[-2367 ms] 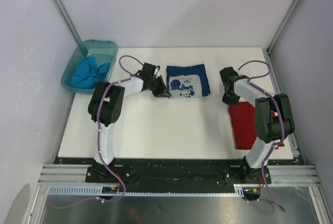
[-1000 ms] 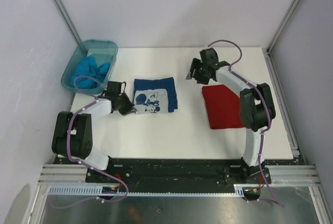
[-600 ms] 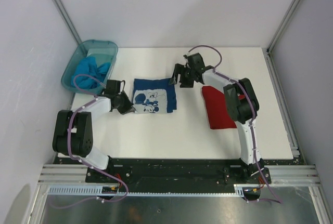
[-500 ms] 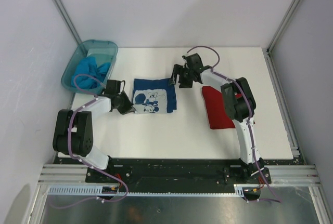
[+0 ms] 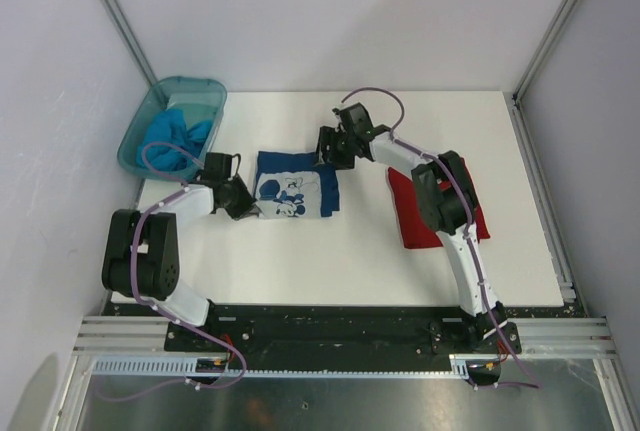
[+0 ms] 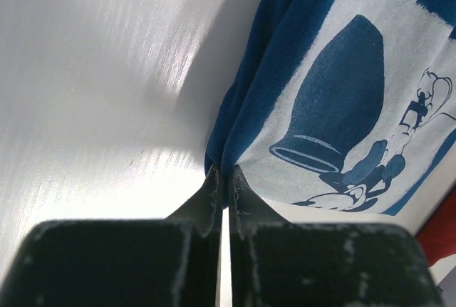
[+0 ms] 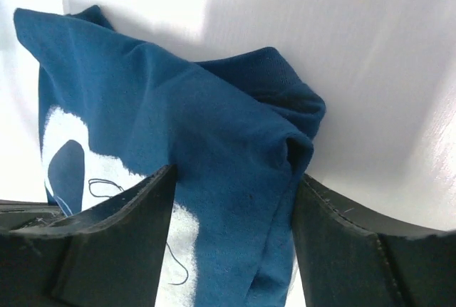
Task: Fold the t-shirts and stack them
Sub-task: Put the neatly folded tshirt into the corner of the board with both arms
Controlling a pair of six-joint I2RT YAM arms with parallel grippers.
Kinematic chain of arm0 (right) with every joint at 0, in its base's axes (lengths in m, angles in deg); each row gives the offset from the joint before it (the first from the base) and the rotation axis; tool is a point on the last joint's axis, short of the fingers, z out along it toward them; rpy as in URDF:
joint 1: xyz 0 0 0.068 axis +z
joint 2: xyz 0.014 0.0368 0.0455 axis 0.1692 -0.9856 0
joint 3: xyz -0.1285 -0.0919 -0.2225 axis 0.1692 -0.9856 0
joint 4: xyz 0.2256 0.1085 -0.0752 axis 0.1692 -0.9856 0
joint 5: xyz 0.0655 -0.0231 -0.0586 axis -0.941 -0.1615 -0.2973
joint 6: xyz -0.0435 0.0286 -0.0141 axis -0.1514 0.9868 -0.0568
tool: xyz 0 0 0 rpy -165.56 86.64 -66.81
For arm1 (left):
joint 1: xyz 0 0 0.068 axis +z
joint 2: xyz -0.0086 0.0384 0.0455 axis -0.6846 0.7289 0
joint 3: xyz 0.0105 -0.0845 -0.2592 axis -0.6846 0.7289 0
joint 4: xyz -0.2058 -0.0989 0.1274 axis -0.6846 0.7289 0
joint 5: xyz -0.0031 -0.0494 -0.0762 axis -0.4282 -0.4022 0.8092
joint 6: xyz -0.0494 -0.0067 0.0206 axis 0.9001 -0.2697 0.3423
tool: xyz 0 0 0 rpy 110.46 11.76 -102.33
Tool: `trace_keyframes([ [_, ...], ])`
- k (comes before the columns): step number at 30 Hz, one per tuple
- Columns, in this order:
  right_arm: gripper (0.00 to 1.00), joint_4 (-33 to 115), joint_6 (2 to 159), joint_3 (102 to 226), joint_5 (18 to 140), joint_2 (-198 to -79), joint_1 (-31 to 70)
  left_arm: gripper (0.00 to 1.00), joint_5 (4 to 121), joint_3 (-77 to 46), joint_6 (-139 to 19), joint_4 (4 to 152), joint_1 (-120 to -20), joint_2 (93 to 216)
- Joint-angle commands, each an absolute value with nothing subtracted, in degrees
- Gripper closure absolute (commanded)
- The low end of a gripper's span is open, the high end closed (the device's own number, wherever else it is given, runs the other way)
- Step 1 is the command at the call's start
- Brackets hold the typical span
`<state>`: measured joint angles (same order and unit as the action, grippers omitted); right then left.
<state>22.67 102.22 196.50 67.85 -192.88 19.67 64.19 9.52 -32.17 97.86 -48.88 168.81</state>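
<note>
The navy t-shirt [image 5: 296, 184] lies folded, print up, on the counter [image 5: 330, 261] left of centre, nearer the left arm than it was a couple of seconds ago, and it has not shifted in the last second. The left gripper [image 5: 250, 209] stays at its left edge. The left wrist view shows that gripper [image 6: 222, 179] pressed together right at the hem, where it appears to nip a sliver of cloth. The right arm is what has just changed. A second ago it was over the red t-shirt [image 5: 408, 213], which now lies flat and let go on the right half of the counter. Since then the arm has swung across, and the right gripper [image 5: 326, 147] now sits at the navy shirt's far right corner. In the right wrist view the right gripper [image 7: 231, 179] is spread, with the bunched corner lying between its two fingers and not yet squeezed. I judge that both arms are setting up to take opposite ends of the navy shirt, either for another fold or to carry it to the red one. The turquoise t-shirt [image 5: 170, 138] sits crumpled in the tub [image 5: 192, 80], so most of the task looks unfinished.
</note>
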Motion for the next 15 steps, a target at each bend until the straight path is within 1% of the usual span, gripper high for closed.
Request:
trace_keyframes([
  [1, 0.35, 19.98, 103.02, 197.87, 69.98, -193.52, 20.48, 1.00, 65.01, 7.40, -33.81, 97.49, -48.33, 168.59],
  [5, 0.46, 19.09, 104.08, 197.47, 71.50, -193.02, 20.83, 1.00, 65.56, 7.50, -33.61, 97.48, -48.31, 168.45],
  [7, 0.56, 18.19, 104.51, 197.75, 72.91, -192.68, 21.06, 1.00, 65.87, 7.66, -33.58, 97.48, -48.31, 168.05],
  [10, 0.79, 15.69, 104.69, 199.48, 75.86, -192.17, 21.73, 1.00, 67.01, 7.82, -33.76, 97.48, -48.38, 167.12],
  [12, 0.91, 13.56, 104.47, 201.26, 78.10, -191.94, 22.50, 1.00, 68.49, 7.63, -34.11, 97.50, -48.52, 166.48],
  [13, 0.96, 12.59, 104.37, 202.16, 79.40, -191.79, 22.86, 1.00, 69.74, 7.42, -34.46, 97.49, -48.59, 166.26],
  [15, 0.99, 10.52, 104.37, 204.07, 82.24, -191.47, 23.66, 1.00, 71.52, 7.07, -35.25, 97.52, -48.86, 165.79],
])
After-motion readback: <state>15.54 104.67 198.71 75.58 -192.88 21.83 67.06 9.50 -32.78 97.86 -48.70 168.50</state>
